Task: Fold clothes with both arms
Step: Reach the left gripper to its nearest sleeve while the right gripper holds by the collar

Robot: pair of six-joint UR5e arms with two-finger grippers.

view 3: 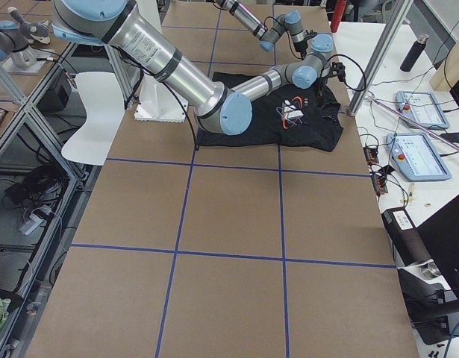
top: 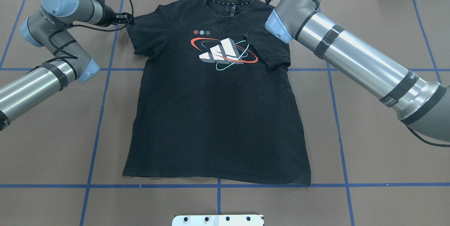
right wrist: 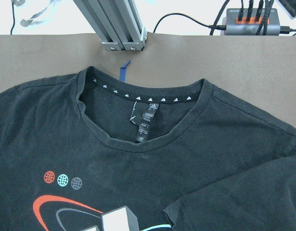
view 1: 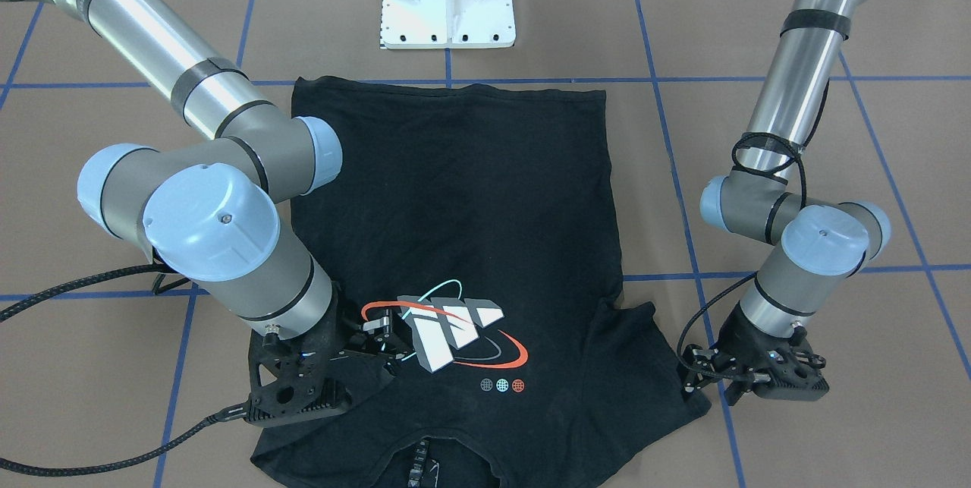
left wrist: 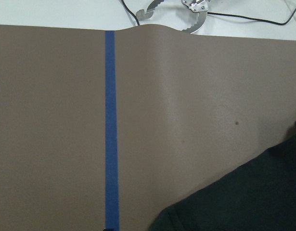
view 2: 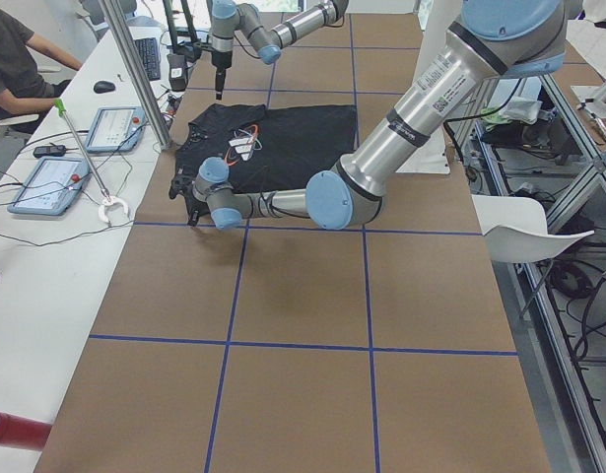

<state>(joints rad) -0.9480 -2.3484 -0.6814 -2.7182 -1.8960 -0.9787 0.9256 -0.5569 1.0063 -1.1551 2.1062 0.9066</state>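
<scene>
We see one black T-shirt (top: 211, 113) spread flat, logo side up, in the middle of the brown table (top: 369, 148), its collar toward the top of the overhead view. One sleeve (top: 272, 48) is folded in over the chest, just right of the white, red and teal logo (top: 225, 52). Three small dots (top: 201, 32) sit above the logo. A neck label (right wrist: 147, 126) shows inside the collar.

We count two arms. The right gripper (view 1: 383, 340) hangs over the logo at lower left of the front-facing view. The left gripper (view 1: 702, 380) sits just beside the other sleeve at lower right. We cannot tell how far either pair of jaws is parted, or whether the left pair grips cloth; the right pair grips no cloth yet.
</scene>
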